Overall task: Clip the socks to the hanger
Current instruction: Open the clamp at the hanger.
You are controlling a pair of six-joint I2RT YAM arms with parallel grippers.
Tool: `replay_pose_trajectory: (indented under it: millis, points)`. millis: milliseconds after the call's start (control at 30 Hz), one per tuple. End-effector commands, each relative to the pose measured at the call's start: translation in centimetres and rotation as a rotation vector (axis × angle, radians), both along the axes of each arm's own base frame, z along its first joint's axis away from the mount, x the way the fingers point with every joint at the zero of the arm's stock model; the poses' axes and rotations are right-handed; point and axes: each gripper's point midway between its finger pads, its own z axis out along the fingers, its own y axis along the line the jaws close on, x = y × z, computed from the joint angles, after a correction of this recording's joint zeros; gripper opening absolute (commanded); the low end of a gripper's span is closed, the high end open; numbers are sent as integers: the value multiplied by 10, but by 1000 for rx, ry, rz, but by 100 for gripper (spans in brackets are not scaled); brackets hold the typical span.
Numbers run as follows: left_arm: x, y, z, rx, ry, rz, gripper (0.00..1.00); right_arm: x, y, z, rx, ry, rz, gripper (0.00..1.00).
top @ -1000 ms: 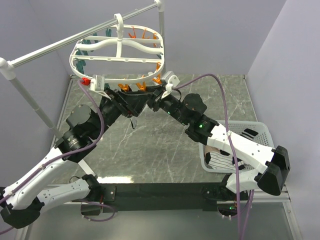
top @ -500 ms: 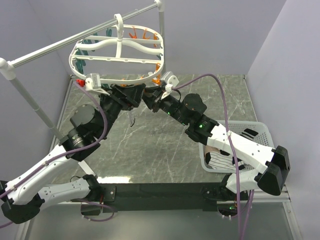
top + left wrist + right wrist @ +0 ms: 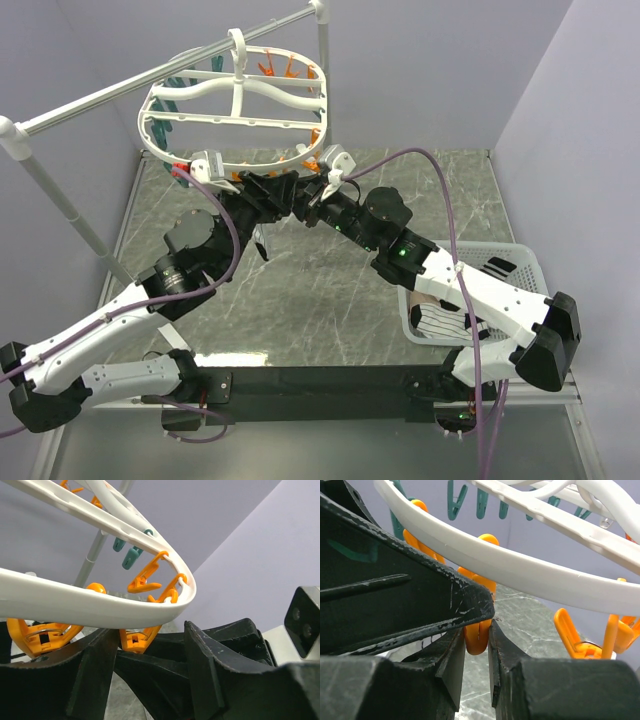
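The white oval hanger (image 3: 240, 118) hangs from the rail, with orange and teal clips along its rim. Both grippers meet under its near rim. My right gripper (image 3: 477, 645) is shut on an orange clip (image 3: 479, 635), one finger on each side of it. My left gripper (image 3: 150, 635) stands open just below the rim (image 3: 100, 611), next to another orange clip (image 3: 134, 639), with the right gripper's black fingers between its fingers. A thin striped sock (image 3: 261, 242) dangles below the two grippers; what holds it is hidden. More socks (image 3: 435, 322) lie in the basket.
The silver rail (image 3: 120, 90) with white joints crosses the back left, and its post stands at the back centre. A white lattice basket (image 3: 530, 262) sits at the right, partly under my right arm. The tabletop is grey marble.
My left gripper has stayed beside the right gripper under the near rim, and its jaws have narrowed. The right arm and the dangling sock have stayed put.
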Motion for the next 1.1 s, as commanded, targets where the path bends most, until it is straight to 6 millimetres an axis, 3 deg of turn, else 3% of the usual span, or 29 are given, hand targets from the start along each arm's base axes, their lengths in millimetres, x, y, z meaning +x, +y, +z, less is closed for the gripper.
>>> replay_pose_trajectory:
  millis: [0,333,633,867,1067]
  points:
    - [-1,12,29,-45,-53,55,59,-10,-13,42,70,-64,-7,0]
    - [1,14,22,-10,-41,80,45,-13,-12,44,62,-76,6,0]
    - [6,9,20,17,-35,88,49,-14,-9,47,46,-94,17,0]
    - [8,12,19,5,-29,114,46,-13,-9,47,35,-105,-16,0]
    - [7,14,19,-2,-31,115,27,-10,-7,43,22,-100,-20,0]
